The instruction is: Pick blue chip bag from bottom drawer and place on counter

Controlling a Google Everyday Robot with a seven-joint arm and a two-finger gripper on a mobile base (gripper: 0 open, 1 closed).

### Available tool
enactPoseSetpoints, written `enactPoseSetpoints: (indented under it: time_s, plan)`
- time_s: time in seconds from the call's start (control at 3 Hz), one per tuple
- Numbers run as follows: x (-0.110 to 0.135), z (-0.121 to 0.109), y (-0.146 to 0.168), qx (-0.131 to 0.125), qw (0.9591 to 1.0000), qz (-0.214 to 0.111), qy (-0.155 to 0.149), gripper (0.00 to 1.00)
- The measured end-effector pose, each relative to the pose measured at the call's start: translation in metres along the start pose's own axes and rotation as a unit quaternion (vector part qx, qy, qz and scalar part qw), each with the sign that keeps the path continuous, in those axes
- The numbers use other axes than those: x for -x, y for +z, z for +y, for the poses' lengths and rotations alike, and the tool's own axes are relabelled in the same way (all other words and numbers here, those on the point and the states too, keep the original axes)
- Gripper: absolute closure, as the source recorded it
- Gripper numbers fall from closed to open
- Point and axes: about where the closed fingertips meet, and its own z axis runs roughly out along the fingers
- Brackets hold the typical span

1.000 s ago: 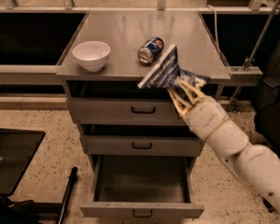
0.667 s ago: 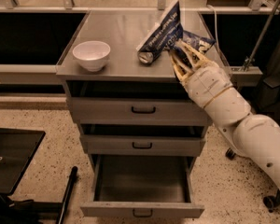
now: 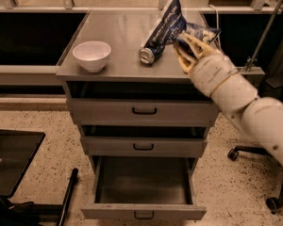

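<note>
The blue chip bag (image 3: 172, 23), dark blue foil with white lettering, is held up above the right part of the counter (image 3: 118, 36). My gripper (image 3: 186, 46) is shut on its pinched middle, and its tan fingers (image 3: 194, 47) clamp the crinkled foil. My white arm comes in from the lower right. The bottom drawer (image 3: 142, 186) is pulled open below, and its grey inside shows nothing in it.
A white bowl (image 3: 91, 55) stands on the counter's left part. A blue soda can (image 3: 148, 54) lies on its side just below the bag. The two upper drawers (image 3: 144, 110) are shut. An office chair base (image 3: 254, 173) stands at right, a dark tray (image 3: 12, 159) at left.
My gripper has carried the bag up and over the counter, from in front of its front edge to above the soda can.
</note>
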Motion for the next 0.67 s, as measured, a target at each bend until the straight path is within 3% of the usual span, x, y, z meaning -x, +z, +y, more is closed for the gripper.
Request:
enactPoseSetpoints:
  time_s: [0.33, 0.67]
  plan:
    - [0.001, -0.002, 0.055, 0.093, 0.9829, -0.006, -0.159, 1.0]
    - [0.01, -0.009, 0.078, 0.127, 0.9695, -0.01, -0.209, 1.0]
